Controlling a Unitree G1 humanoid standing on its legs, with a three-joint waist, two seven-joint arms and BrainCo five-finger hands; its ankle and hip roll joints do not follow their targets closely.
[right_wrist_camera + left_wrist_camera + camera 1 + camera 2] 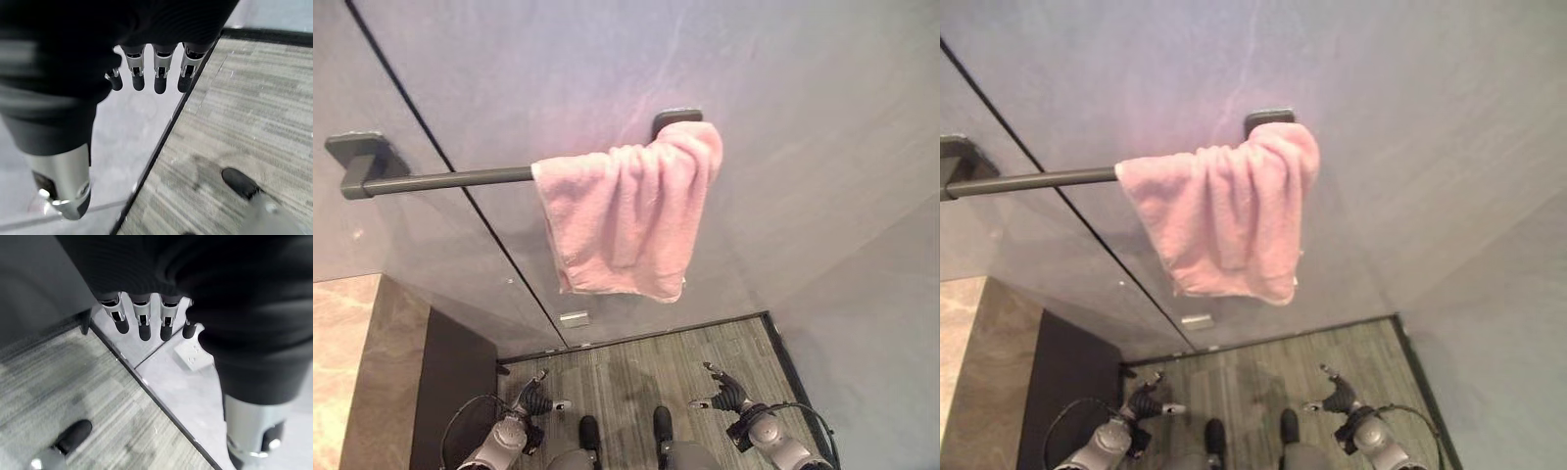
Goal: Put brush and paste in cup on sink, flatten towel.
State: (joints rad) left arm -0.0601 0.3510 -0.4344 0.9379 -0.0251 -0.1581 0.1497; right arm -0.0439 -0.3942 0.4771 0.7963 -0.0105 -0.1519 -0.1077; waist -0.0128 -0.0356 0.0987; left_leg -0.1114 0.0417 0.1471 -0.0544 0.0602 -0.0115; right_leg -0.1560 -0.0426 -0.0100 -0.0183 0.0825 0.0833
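While the pink towel (625, 217) hangs bunched at the right end of the rail (445, 179), I see both hands low. The left hand (534, 399) and right hand (728, 392) have fingers (144, 324) spread straight, holding nothing.

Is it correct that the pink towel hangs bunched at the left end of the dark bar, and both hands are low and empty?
Not quite. In the left eye view the pink towel is bunched at the right end of the dark bar, by its right mount. The rest holds: the left hand and right hand hang low, open and empty.

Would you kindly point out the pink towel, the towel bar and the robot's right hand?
pink towel (622, 220), left eye view, middle folds.
towel bar (450, 179), left eye view, bare rod.
right hand (729, 392), left eye view, palm.
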